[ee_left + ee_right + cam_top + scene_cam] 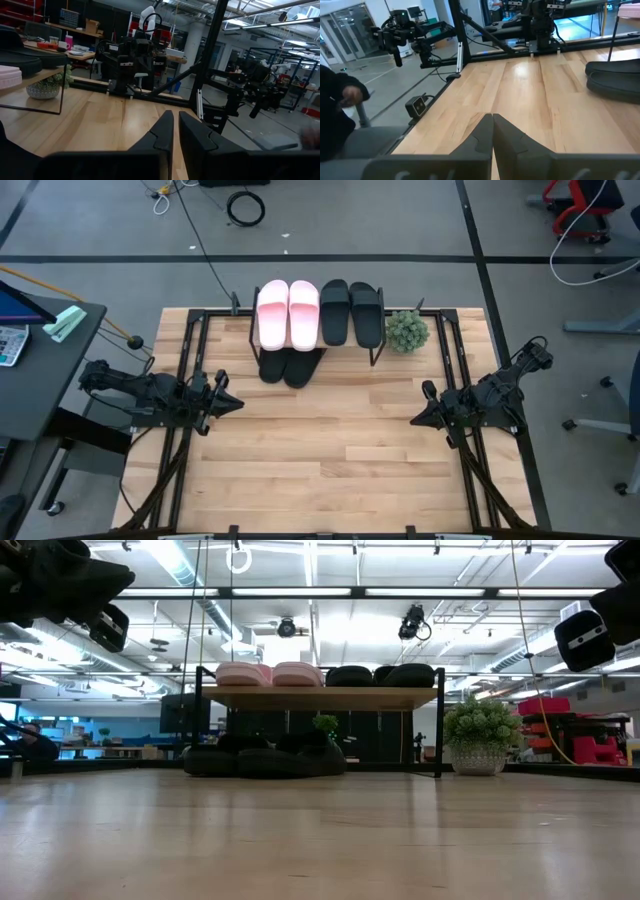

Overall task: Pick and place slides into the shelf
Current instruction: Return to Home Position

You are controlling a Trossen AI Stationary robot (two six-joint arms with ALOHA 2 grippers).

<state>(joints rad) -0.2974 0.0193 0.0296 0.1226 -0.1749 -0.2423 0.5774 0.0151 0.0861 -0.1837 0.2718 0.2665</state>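
Note:
The shelf (315,345) stands at the table's far middle. On its top board lie two pale pink slides (288,310) and two black slides (352,312) side by side. Two more black slides (290,367) rest on the table under the shelf, their ends sticking out at its near side; they also show in the low view (265,760). My left gripper (236,403) is shut and empty at the table's left. My right gripper (415,418) is shut and empty at the table's right. Both hover above the table.
A small potted plant (406,332) stands just right of the shelf. Black frame rails (190,360) run along both table sides. A desk with a calculator (12,345) stands left of the table. A person shows in the right wrist view (340,100) beyond the table.

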